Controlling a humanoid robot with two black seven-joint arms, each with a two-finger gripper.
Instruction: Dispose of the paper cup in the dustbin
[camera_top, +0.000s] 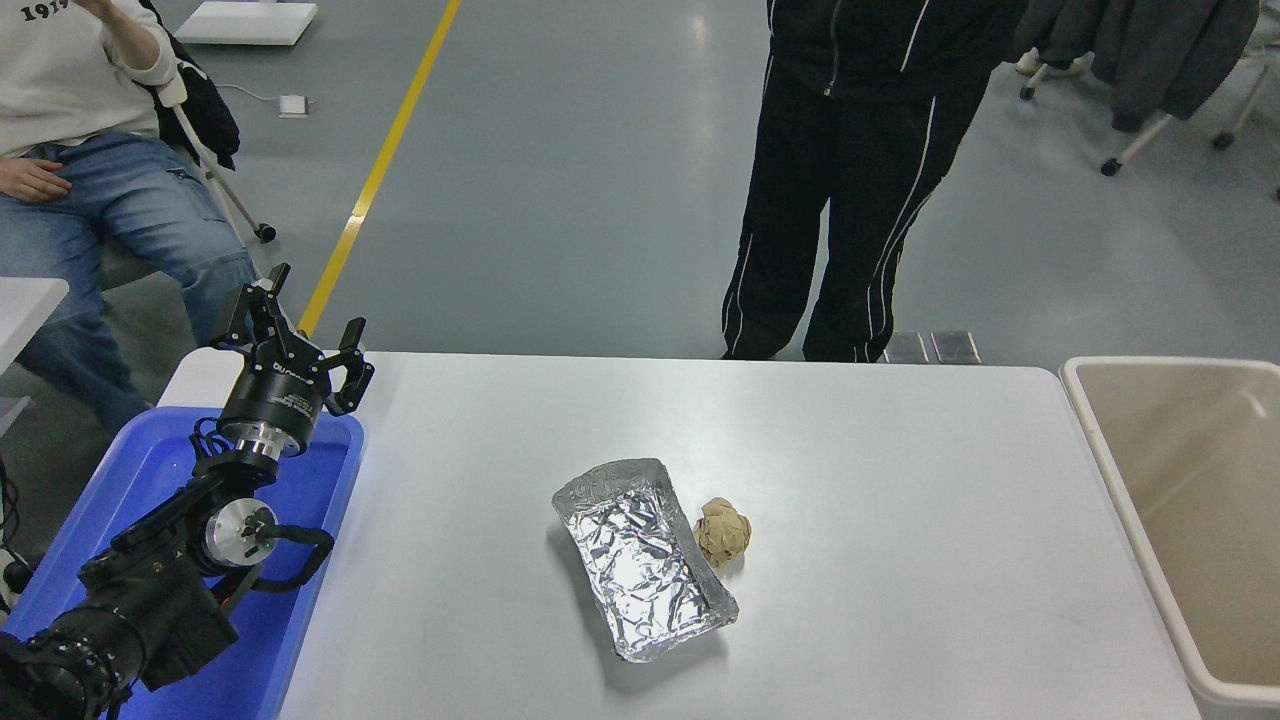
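**Paper cup out of view; dustbin waits at the right edge**

Paper cup: not visible anywhere in the head view, neither on the table nor in the part of the bin that shows. Its location cannot be told. Right arm and right gripper are also out of view, so its finger state cannot be told.

White table (900, 480): largest surface, carrying the leftover items at its centre.

Dustbin (1100, 440): beige, set against the table's right end with its mouth open upward, judged so that waste can be dropped in from above. The visible interior shows no contents.

Blue tub (150, 470): at the table's left end, under the parked left arm.

Left gripper (295, 335): parked at the lower left above the tub's far rim, fingers spread and holding nothing. White lettering on its body is too small to read.

Foil tray (645, 555): open side up, near table centre.

Crumpled brown paper ball (723, 532): just beside the tray's right edge.

Writing: "19" shows on the seated person's white top (70, 70) at upper left, the rest cut off.
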